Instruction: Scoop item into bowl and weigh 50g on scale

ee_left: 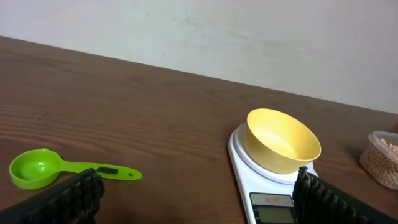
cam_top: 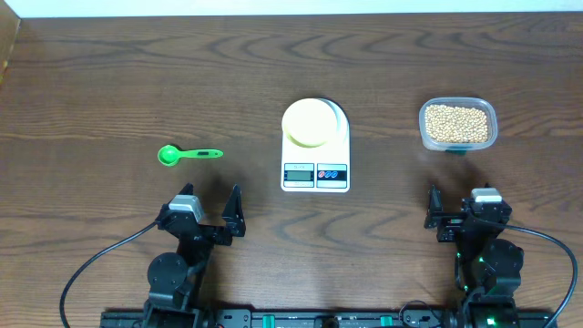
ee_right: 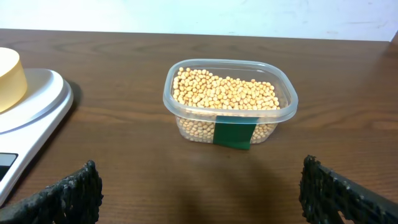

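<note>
Green plastic is my cue: the scoop (cam_top: 187,155) lies on the bare wood of the table (cam_top: 109,82), ahead of the left gripper (cam_top: 202,217) and a touch to its left, well apart from the right gripper (cam_top: 466,217). From overhead, its handle runs side to side, cup end outward, tip toward the scale (cam_top: 315,173), so I judge the left arm should take it, closing across the handle. Both grippers have their jaws spread wide apart, nothing between them. The bowl (cam_top: 310,123) sits empty on the scale's platform. The beans (cam_top: 457,123) fill the clear tub (cam_top: 423,128) ahead of the right gripper.

In the left wrist view, the scoop is low and left, just beyond the left-hand jaw. Free wood lies all round it, and the scale is well off to the right.

In the right wrist view, the tub stands dead ahead, apart from the scale's edge, with room on both sides.
</note>
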Tool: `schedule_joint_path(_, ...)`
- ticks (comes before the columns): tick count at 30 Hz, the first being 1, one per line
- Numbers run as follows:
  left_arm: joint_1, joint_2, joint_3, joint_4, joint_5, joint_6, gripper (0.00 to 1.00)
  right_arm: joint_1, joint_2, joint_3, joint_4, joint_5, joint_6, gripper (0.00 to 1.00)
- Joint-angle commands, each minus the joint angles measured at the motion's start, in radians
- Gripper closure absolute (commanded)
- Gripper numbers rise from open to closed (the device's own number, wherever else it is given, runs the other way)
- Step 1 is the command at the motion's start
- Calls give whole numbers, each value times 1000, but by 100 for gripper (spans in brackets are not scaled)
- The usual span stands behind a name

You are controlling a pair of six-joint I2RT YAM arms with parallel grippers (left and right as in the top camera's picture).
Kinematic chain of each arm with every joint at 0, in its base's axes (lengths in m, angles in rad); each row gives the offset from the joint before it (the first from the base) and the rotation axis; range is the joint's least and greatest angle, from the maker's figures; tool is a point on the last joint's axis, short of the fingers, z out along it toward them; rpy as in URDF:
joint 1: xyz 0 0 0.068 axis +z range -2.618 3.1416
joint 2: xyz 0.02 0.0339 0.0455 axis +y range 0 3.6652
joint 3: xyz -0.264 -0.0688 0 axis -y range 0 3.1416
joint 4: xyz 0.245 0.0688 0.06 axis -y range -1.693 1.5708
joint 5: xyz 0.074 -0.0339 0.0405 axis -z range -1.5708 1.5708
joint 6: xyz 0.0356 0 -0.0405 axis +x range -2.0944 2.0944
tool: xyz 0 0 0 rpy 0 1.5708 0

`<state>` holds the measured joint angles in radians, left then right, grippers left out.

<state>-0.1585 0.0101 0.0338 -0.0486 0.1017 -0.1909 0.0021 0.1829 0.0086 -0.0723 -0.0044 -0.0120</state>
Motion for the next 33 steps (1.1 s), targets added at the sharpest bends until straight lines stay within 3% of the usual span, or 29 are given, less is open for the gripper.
schedule_joint_path(1, -3, -6, -29, -13, -6, -9, 1, -8, -1, -3, -3, -2, -11, 1)
schedule_joint_path(10, -3, -4, -29, -8, 23, -26, 1, -8, -1, -3, 31, 2, 0, 1)
schedule_joint_path(15, -2, 2, 61, 134, 33, 26, 1, -8, 5, 110, 11, -30, -161, 1)
schedule_joint_path(20, -2, 163, 396, -120, -29, 153, 0, -8, 180, 496, -126, 25, -248, 1)
schedule_joint_path(26, -2, 616, 1005, -444, -209, 339, 0, -3, 641, 1152, -439, 24, -240, 1)
schedule_joint_path(30, -2, 890, 1363, -729, -456, 359, 1, 26, 931, 1551, -741, 17, -190, 1)
schedule_joint_path(33, -2, 1022, 1490, -888, -502, 357, 0, 40, 1083, 1712, -838, -25, -164, 1)
